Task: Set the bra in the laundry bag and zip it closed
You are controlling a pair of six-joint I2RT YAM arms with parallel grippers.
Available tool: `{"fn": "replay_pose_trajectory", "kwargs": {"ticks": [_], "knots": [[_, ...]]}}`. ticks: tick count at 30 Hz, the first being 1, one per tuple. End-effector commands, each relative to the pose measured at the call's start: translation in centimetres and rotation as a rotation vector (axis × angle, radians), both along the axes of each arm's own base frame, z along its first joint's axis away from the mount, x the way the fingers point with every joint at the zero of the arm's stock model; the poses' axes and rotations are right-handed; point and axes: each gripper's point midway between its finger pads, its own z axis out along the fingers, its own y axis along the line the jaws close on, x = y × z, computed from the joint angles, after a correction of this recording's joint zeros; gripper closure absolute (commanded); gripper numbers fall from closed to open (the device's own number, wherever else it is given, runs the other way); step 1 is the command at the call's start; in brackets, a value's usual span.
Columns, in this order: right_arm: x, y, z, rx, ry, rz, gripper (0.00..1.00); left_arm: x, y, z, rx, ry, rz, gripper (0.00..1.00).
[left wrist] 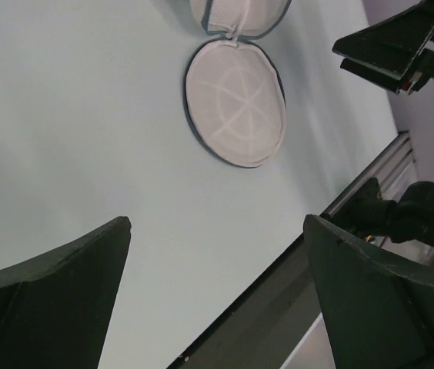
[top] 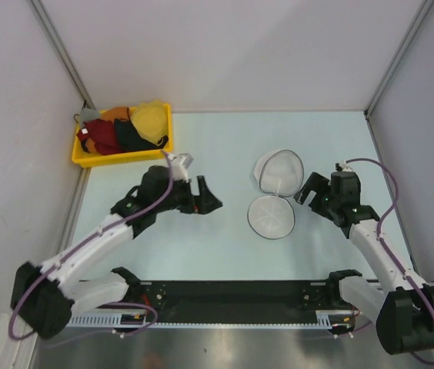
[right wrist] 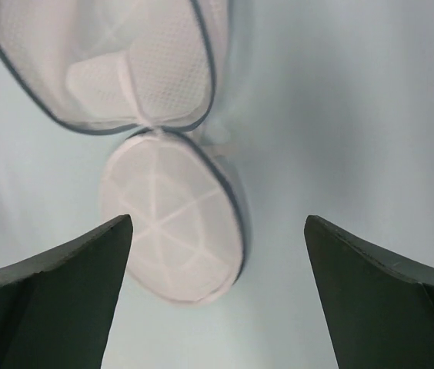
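Two low arms, left claw (top: 205, 196) and right claw (top: 306, 192) wide, empty, either side of laundry bag (top: 271, 217)

White mesh laundry bag (top: 277, 188) with dark rims and pale spokes on a light blue table (top: 201, 146), and there's a yellow bin (top: 117, 157) holding red, orange and black clothes (top: 117, 132).

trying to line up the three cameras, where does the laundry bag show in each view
Top external: the laundry bag lies open, right of centre.
Left wrist: the laundry bag is at top centre, with its far half cut by the top edge.
Right wrist: the laundry bag is at upper left, with its far half cut by the top edge.
Shared landmark: the spoke-seamed half, whole in all three views.
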Motion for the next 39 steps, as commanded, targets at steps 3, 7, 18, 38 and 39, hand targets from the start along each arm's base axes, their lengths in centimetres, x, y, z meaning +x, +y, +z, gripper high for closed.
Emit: {"fn": "replay_pose_trajectory", "kwargs": {"ticks": [3,7,18,38,39], "knots": [[-3.8,3.0,-2.6,0.167,0.142,-0.025,0.0,8.6,-6.4,1.7,0.166,-0.216,-0.108,0.1],[-5.1,3.1,-3.9,0.108,0.154,-0.053,0.01,14.1,-11.0,1.7,0.214,-0.296,-0.137,0.13],[-4.5,4.3,-5.3,0.08,0.111,-0.164,0.28,20.9,-20.4,-4.9,0.353,-0.328,-0.233,0.1],[-2.2,4.9,-6.4,-0.206,0.12,-0.178,1.0,18.4,-15.6,3.3,0.402,-0.345,-0.039,1.0],[-2.1,4.5,-5.1,-0.241,0.091,-0.149,1.0,18.1,-14.0,2.6,0.445,-0.336,0.002,1.0]]}}
